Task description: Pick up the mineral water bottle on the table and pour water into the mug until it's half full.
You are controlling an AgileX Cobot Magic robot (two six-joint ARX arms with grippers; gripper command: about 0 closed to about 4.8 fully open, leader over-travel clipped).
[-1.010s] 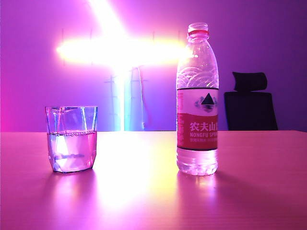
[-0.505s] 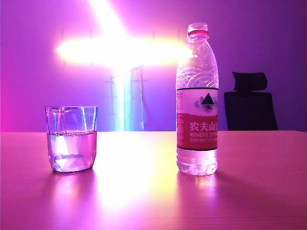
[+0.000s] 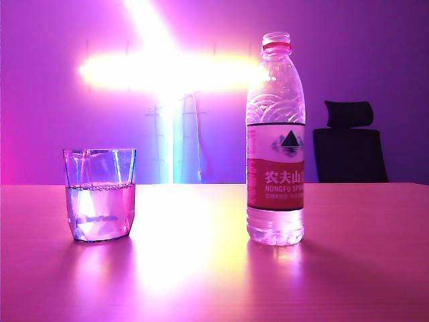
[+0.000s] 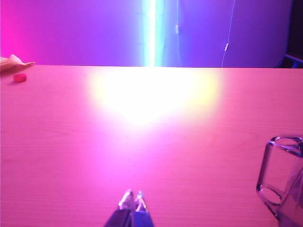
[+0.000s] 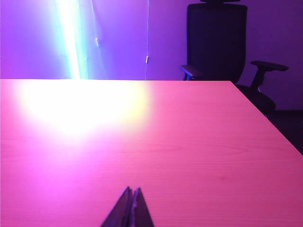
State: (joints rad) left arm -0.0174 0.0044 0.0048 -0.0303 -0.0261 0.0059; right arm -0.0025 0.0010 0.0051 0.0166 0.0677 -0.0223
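My left fingers hover low over the table, a wide, smooth top with faint wood grain washed pink and purple by the lighting. The two slim, pointed tips are pressed together and grip nothing. My right fingers hang the same way over a bare stretch of the same top, their dark tapered tips closed to a thin seam and also empty.

In the exterior view, the mineral water bottle, a tall clear plastic bottle with ribbed shoulders, a red neck ring and a red-and-white label bearing Chinese characters and a mountain logo, stands upright on the table on the right. Its mouth is uncapped. The base is lobed and glossy, and it throws a soft reflection on the tabletop.

Well apart from it on the left stands the mug, a short clear faceted glass cup with a handle, tapering to a narrower base. The water, a clear liquid tinted pink and purple, fills it to roughly the middle, with a line of small bubbles along the surface. My left wrist view catches the thick glass handle of this mug off to one side of my fingers, not touching them.

A small round red cap lies near the far edge of the table. A black high-backed office chair stands behind the table.
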